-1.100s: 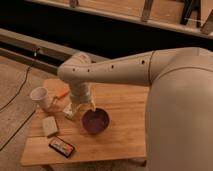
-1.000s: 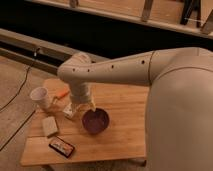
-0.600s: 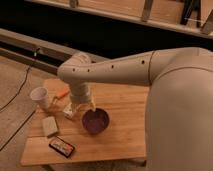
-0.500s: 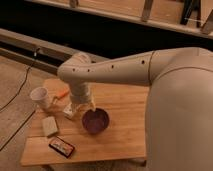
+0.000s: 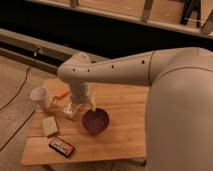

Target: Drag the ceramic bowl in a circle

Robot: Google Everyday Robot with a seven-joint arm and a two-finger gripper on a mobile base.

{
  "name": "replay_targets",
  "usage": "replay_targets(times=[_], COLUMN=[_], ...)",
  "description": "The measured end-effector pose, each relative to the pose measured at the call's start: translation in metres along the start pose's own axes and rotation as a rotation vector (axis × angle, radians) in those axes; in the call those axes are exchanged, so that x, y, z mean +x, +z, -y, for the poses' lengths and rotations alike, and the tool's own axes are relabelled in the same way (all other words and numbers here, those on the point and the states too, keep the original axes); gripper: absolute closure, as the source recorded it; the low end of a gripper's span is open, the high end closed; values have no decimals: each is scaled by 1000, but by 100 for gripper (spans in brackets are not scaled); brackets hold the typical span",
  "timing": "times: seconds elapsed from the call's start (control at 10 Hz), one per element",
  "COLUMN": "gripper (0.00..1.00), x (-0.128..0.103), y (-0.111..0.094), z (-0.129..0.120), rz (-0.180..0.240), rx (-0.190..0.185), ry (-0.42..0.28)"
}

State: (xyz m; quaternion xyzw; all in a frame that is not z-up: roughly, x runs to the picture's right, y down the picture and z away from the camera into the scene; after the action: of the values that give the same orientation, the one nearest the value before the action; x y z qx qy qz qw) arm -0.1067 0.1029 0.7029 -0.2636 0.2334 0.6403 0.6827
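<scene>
The ceramic bowl (image 5: 96, 121), dark purple and glossy, sits upright near the middle of the wooden table (image 5: 125, 125). My gripper (image 5: 83, 106) points down to the left of the bowl's back rim. It is open, with its pale fingers (image 5: 73, 107) spread apart. The right finger stands close to the rim, but I cannot tell whether it touches. Nothing is held between the fingers.
A white cup (image 5: 40, 97) stands at the table's left back corner, with an orange thing (image 5: 62, 93) beside it. A small white block (image 5: 67, 113) lies under the gripper, a beige sponge (image 5: 49, 126) to the left, and a dark packet (image 5: 62, 147) by the front edge.
</scene>
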Motion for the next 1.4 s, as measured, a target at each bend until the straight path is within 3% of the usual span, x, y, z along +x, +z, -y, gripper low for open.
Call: replay_targets(times=[1.1, 1.4], gripper=[35, 35], x=[0, 2], y=[0, 23], z=[1, 0], rz=[0, -15], rx=[1, -3], ry=[0, -28])
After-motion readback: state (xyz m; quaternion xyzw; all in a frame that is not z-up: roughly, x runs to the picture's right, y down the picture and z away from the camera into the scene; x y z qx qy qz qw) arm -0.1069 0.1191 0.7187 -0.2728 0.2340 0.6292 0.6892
